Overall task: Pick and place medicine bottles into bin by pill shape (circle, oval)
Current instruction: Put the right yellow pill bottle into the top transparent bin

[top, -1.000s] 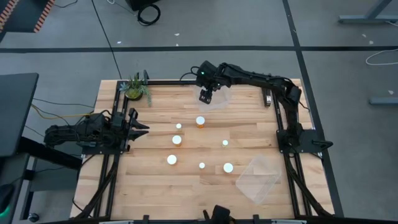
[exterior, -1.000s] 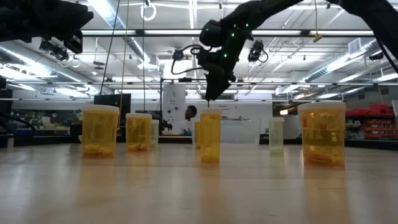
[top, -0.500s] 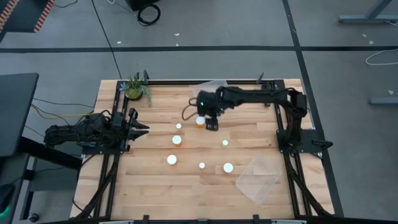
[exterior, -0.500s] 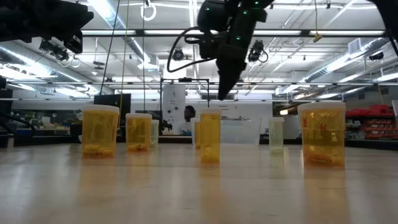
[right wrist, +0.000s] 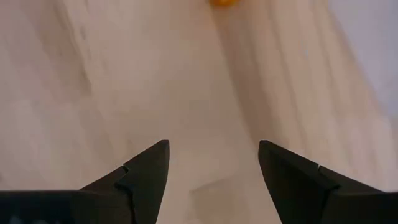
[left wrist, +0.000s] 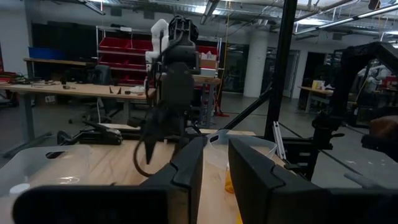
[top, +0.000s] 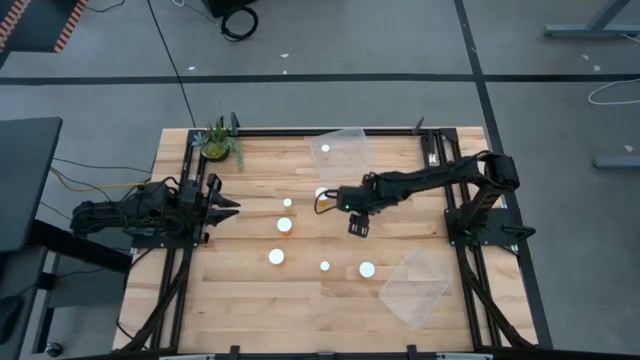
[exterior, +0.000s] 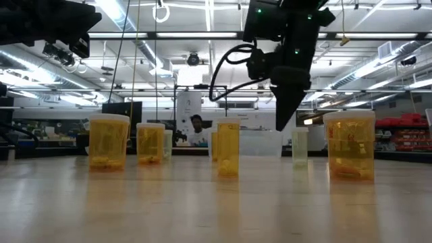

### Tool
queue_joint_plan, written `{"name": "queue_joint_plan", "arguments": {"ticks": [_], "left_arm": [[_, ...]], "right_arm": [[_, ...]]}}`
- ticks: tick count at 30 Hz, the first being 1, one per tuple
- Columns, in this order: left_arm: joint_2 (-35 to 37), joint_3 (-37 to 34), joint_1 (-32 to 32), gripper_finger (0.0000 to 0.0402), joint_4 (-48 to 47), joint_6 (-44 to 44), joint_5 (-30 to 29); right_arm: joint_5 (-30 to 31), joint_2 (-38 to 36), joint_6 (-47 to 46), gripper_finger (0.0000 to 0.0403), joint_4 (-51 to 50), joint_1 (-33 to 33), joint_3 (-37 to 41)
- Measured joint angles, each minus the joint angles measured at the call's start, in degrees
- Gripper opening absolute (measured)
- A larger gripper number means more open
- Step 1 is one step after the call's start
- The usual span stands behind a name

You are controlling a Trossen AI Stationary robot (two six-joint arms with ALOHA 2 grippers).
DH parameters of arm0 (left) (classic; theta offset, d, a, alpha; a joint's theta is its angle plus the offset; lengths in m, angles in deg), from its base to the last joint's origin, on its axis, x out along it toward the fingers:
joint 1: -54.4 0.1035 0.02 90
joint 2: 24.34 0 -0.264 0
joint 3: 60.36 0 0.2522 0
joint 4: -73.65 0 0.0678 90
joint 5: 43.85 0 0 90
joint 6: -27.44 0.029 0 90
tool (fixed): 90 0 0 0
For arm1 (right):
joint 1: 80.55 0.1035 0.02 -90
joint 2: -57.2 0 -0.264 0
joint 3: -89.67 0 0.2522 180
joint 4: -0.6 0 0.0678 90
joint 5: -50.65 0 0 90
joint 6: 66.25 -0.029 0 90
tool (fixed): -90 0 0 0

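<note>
The right gripper (top: 359, 227) has swung from the far clear bin (top: 338, 150) toward the table's centre, jaws spread and empty. 7 medicine bottles (top: 284, 225) stand nearby. Left gripper (top: 222, 200) waits, jaws narrowly parted, empty.

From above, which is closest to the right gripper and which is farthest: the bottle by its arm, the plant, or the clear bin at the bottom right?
Measured from the right gripper, in the high view:
1. The bottle, just up and left of it, beside the arm.
2. The clear bin, toward the table's lower right corner.
3. The plant, far off at the upper left corner.
</note>
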Motion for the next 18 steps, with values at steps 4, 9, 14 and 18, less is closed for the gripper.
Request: {"name": "queue_joint_plan", "arguments": {"ticks": [4,9,14,18], "left_arm": [[0.01,0.00,-0.02,0.0081,-0.02,-0.01,0.01],[-0.01,0.00,0.00,0.0079,0.00,0.00,0.01],[0.00,0.00,-0.01,0.0085,-0.01,-0.01,0.01],[-0.01,0.00,0.00,0.0086,0.00,-0.02,0.01]], "right_arm": [[-0.01,0.55,-3.41,0.0255,-0.53,1.88,-0.01],[-1.15,0.55,-6.37,0.0255,-0.59,2.36,-0.57],[-3.36,0.55,-9.21,0.0255,-0.79,2.38,0.45],[-3.71,0.55,-10.67,0.0255,-0.66,2.64,0.76]]}}
